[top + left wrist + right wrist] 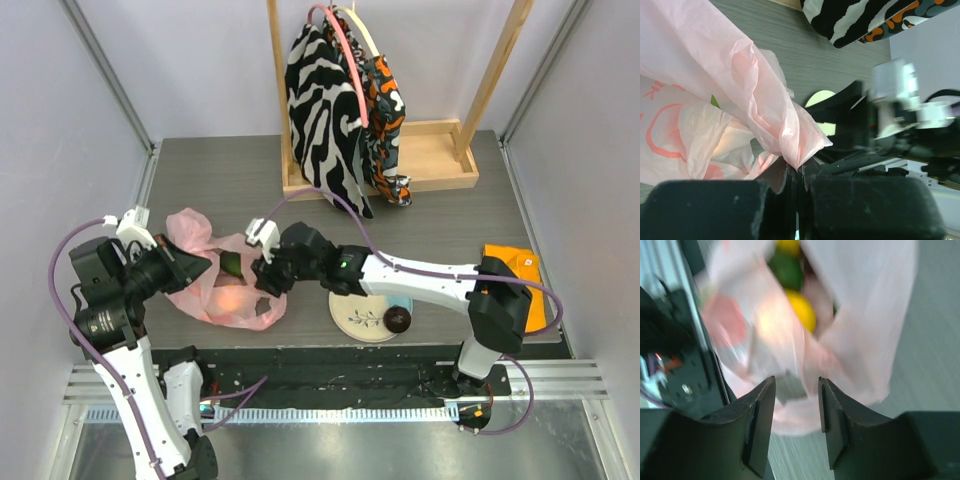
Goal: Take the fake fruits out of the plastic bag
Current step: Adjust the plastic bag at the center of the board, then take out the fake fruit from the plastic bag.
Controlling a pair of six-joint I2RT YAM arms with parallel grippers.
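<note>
Nearest to the arm bases lies the round cream-and-blue plate (pixel 345 322); one dark maroon round plastic fruit (pixel 398 319) sits on its right part, so this one is already out. Just left of the plate the thin crinkly translucent pink plastic bag (pixel 240 310) lies on the table, with the other fruits inside it.

The left gripper (pixel 799 175) is closed completely on a fold of the bag's edge and pinches it from the left side; the right gripper (pixel 796 382) points at the bag from the right, its jaws about half apart and nothing between them, the tips just at the film.

In the blurred right wrist view a yellow round fruit (pixel 801 310) lies straight ahead of the fingers, inside the mouth; a green fruit (pixel 786 270) is behind it. In my judgement the right arm is the free one and the nearer one to the opening, so its move should go forward into the mouth and not downward onto the film.

Farther back a zebra-striped black-and-white cloth bag (pixel 320 110) hangs on a wooden frame (pixel 430 170).
</note>
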